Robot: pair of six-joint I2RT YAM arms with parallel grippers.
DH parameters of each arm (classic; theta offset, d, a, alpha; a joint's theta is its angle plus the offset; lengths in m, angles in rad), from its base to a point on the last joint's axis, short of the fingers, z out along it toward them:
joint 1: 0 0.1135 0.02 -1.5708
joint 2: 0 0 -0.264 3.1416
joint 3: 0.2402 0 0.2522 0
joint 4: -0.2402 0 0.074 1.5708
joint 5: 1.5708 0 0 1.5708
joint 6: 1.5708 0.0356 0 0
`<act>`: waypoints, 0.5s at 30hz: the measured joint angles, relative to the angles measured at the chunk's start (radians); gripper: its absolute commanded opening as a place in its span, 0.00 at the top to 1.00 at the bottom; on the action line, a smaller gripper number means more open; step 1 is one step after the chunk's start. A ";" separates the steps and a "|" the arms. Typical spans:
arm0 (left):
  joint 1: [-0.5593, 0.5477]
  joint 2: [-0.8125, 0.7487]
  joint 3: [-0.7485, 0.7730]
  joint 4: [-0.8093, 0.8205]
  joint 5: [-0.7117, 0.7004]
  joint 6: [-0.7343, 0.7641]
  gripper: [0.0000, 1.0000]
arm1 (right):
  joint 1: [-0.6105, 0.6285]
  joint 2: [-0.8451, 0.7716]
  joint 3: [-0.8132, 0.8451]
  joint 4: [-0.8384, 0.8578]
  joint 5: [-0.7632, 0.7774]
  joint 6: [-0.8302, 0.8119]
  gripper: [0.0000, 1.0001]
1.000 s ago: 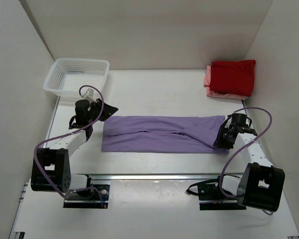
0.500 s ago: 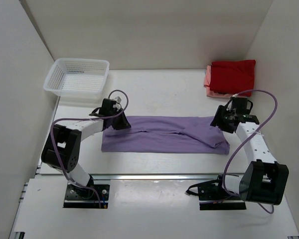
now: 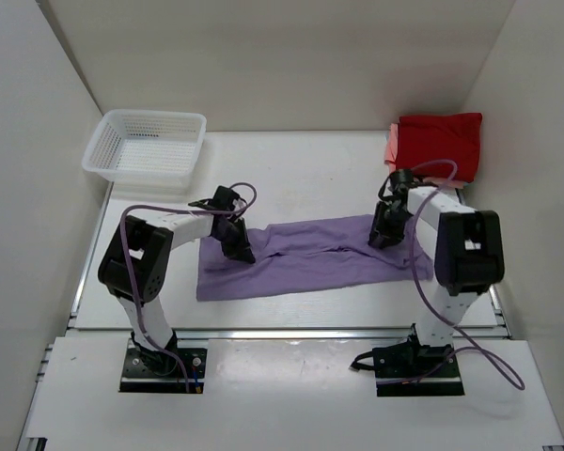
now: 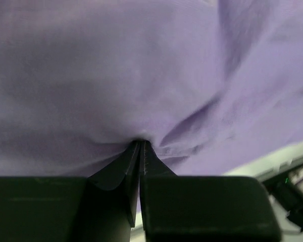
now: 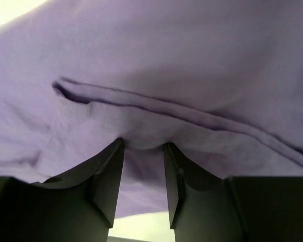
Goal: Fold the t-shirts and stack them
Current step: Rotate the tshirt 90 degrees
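The lavender t-shirt lies folded into a long band across the middle of the table. My left gripper is on its upper left part, shut on a pinch of the lavender cloth, as the left wrist view shows. My right gripper is on its upper right part. In the right wrist view the gripper has its jaws apart, tips pressed into the lavender cloth below a seam. The folded red t-shirt lies on the salmon pink one at the back right.
The white lattice basket stands at the back left corner. White walls close the table on the left, back and right. The arm bases are at the near edge.
Both grippers have moved inward onto the lavender shirt's far edge. The left one has closed on the cloth. The shirt's left end has shifted a little toward the near edge and its outline is now slightly slanted.
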 measured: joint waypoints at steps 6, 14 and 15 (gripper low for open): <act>-0.097 -0.083 -0.111 -0.076 0.059 -0.033 0.86 | 0.091 0.295 0.418 -0.022 -0.044 -0.018 0.62; -0.203 -0.105 -0.130 -0.125 0.109 -0.114 0.85 | 0.228 0.635 0.996 -0.112 -0.149 -0.099 0.59; -0.206 -0.107 -0.114 -0.129 0.108 -0.129 0.84 | 0.240 0.655 1.045 -0.120 -0.155 -0.107 0.59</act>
